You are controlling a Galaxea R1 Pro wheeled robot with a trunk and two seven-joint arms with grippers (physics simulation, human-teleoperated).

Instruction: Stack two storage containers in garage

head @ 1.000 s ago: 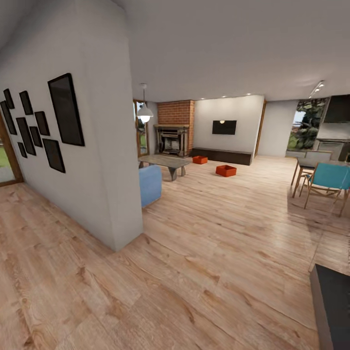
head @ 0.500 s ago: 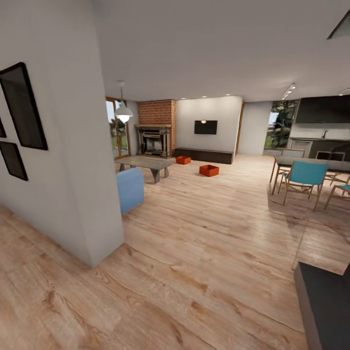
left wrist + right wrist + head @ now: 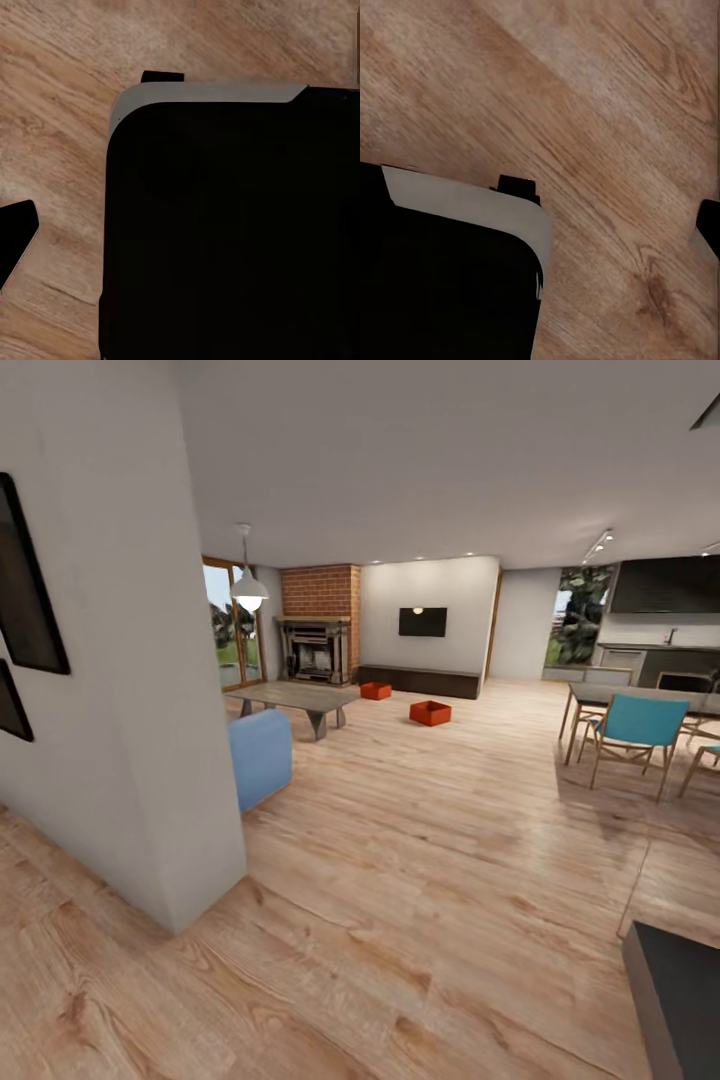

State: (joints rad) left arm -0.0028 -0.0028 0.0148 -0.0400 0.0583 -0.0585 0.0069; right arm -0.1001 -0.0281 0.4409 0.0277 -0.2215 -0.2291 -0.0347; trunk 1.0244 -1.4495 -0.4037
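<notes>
Where the head view looks across the living room's pale plank floor (image 3: 420, 880), two orange-red storage containers (image 3: 430, 712) sit far off near 12 o'clock — one (image 3: 376, 690) just before the dark low bench under the wall TV (image 3: 422, 622), the other nearer and well apart. A blue sofa (image 3: 262, 756) lies at 10 o'clock, a teal chair (image 3: 634, 726) at 2 o'clock.

Left wrist view: a black rounded body (image 3: 225, 225) over planks; grip state cannot be told.

Right wrist view: similar black body (image 3: 442, 277) — grip unclear too.
</notes>
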